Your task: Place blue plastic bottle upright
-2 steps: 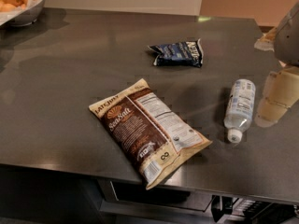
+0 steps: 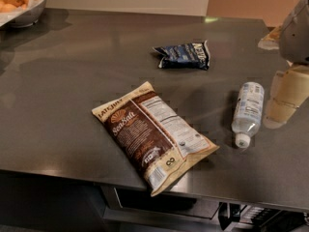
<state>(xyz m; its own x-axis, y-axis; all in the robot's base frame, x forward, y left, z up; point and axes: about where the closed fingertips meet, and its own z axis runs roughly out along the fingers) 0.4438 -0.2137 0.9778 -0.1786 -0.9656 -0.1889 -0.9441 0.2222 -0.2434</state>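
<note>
The blue plastic bottle [image 2: 248, 109] lies on its side on the dark grey counter [image 2: 72, 81], right of centre. It is clear, with a pale blue-and-white label, and its white cap [image 2: 242, 140] points toward the counter's front edge. My gripper [image 2: 286, 99] is cream-coloured and hangs at the right edge of the view. It is just to the right of the bottle, well above the counter, apart from it and holding nothing.
A brown-and-cream chip bag [image 2: 152, 133] lies flat left of the bottle, overhanging the front edge. A dark blue snack packet [image 2: 184, 55] lies behind. A white bowl of oranges [image 2: 19, 1] stands at the far left corner.
</note>
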